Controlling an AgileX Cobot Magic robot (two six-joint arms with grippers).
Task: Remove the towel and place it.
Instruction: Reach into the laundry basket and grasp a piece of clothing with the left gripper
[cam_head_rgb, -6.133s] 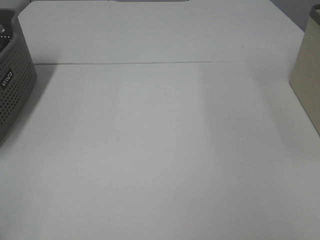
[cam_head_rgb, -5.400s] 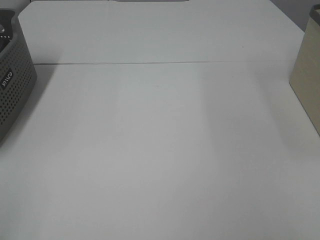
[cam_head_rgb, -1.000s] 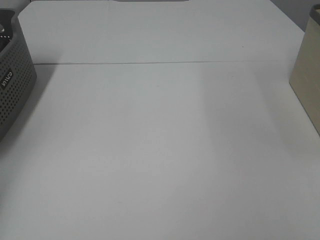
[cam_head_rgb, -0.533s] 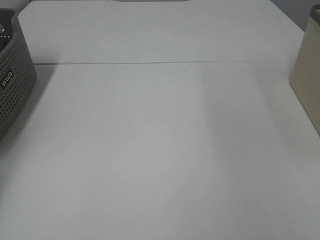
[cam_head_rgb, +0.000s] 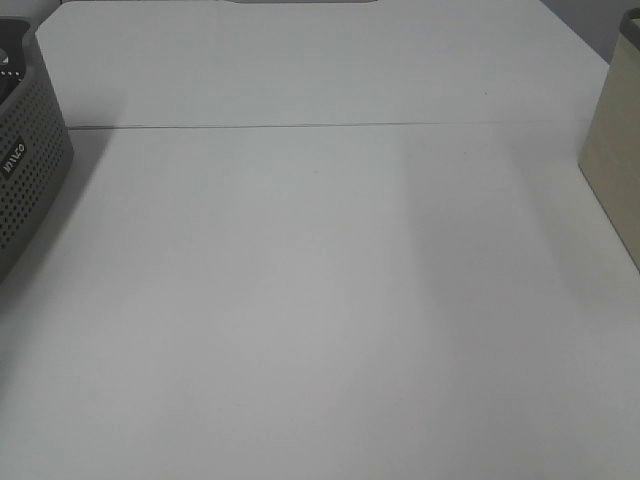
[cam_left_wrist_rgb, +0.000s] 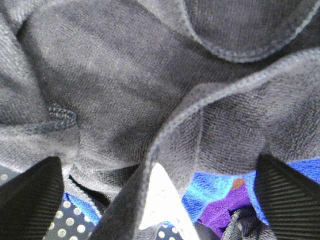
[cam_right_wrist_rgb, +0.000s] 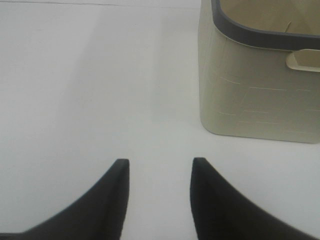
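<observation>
The dark charcoal towel (cam_left_wrist_rgb: 125, 75) fills the left wrist view, crumpled in folds with hemmed edges and a white label (cam_left_wrist_rgb: 159, 192). My left gripper (cam_left_wrist_rgb: 157, 165) hangs right over it, its fingers (cam_left_wrist_rgb: 30, 200) spread wide on either side, open and holding nothing. The towel does not show in the exterior high view, and neither gripper does. My right gripper (cam_right_wrist_rgb: 160, 162) is open and empty, high over the white table (cam_right_wrist_rgb: 75, 90), apart from a beige basket (cam_right_wrist_rgb: 260, 90).
A grey perforated basket (cam_head_rgb: 25, 170) stands at the table's left edge and the beige basket (cam_head_rgb: 615, 150) at the right edge. Under the towel lie blue and purple cloth (cam_left_wrist_rgb: 220, 195) and the grey basket (cam_left_wrist_rgb: 75, 220). A seam (cam_head_rgb: 300, 126) crosses the table.
</observation>
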